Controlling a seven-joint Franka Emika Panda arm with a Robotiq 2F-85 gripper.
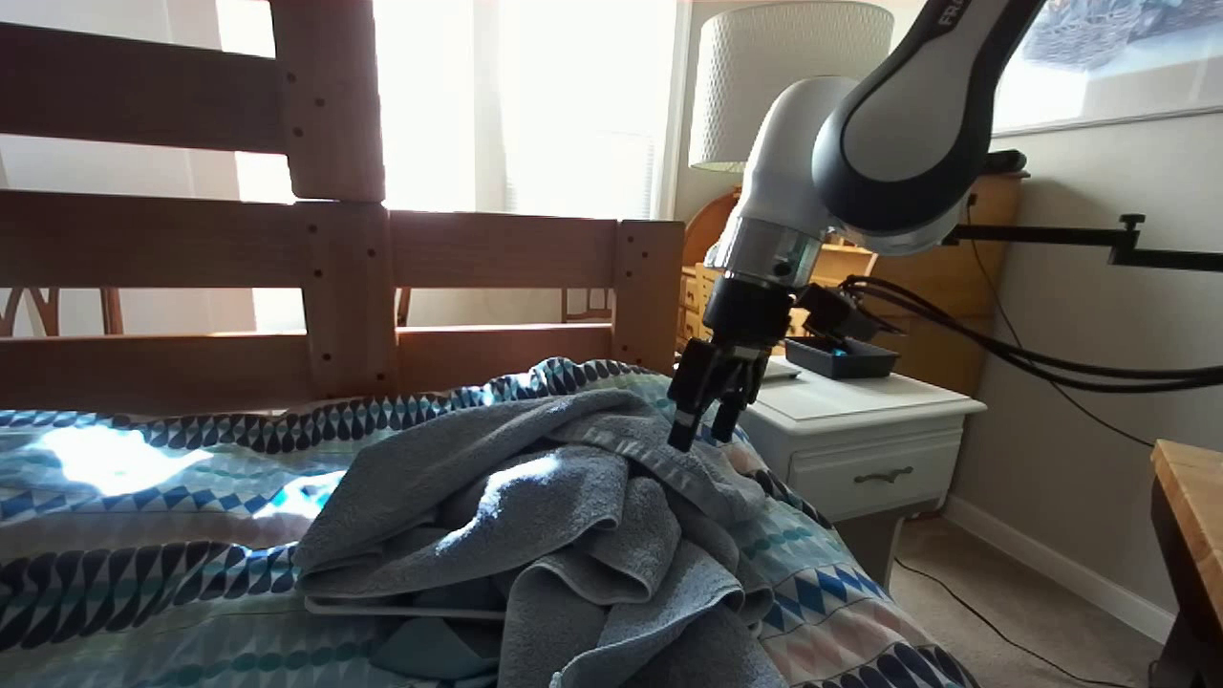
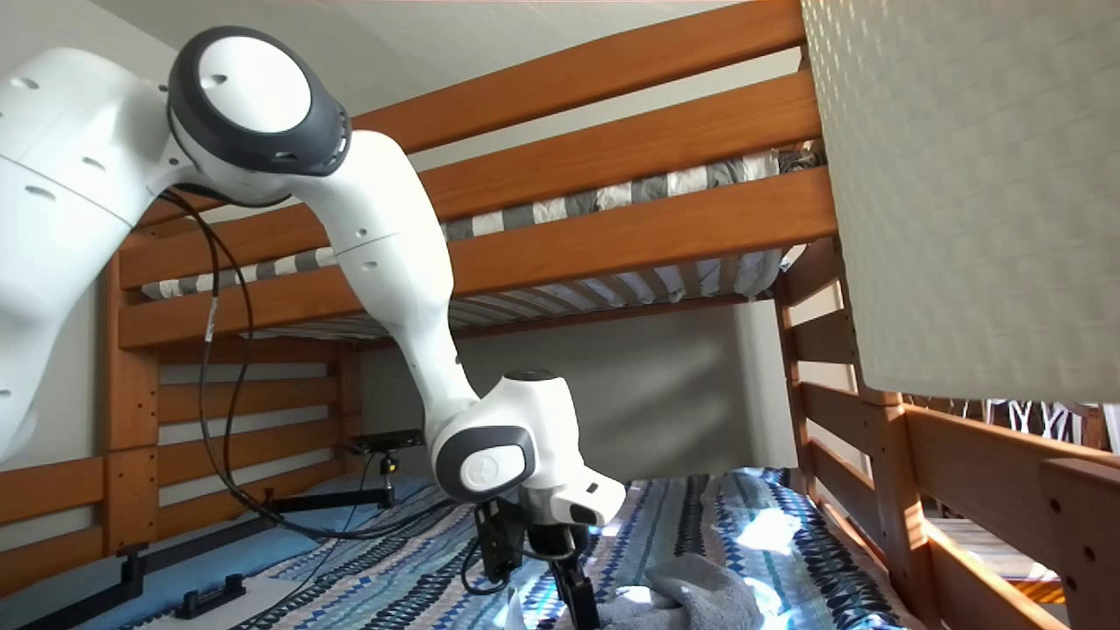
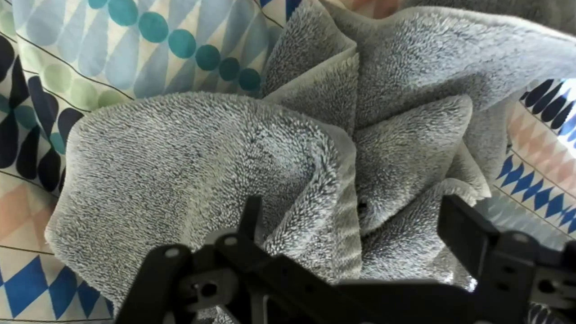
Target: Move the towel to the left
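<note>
Black two-fingered gripper (image 3: 350, 218): slanting down over the bunched grey terry towel (image 3: 180, 166); whether it touches, I cannot tell.
Jaws: spread wide apart in the wrist view, with hold of nothing.
Towel: heaped in loose folds on the multicoloured patterned bedspread (image 1: 172, 612), near the bedspread's edge.
Bedspread: rumpled, with rows of diamonds, circles and teardrops.
White nightstand with a drawer (image 1: 850, 454): just beside the bedspread, bearing a dark rectangular tray (image 1: 865, 367).
Brown wooden bunk bed (image 1: 506, 248): its slatted end rises behind the towel in an exterior view.
White textured lampshade (image 1: 764, 57): partly behind the white robot arm (image 1: 782, 167).
Bright window (image 1: 583, 105): beyond the slatted end.
</note>
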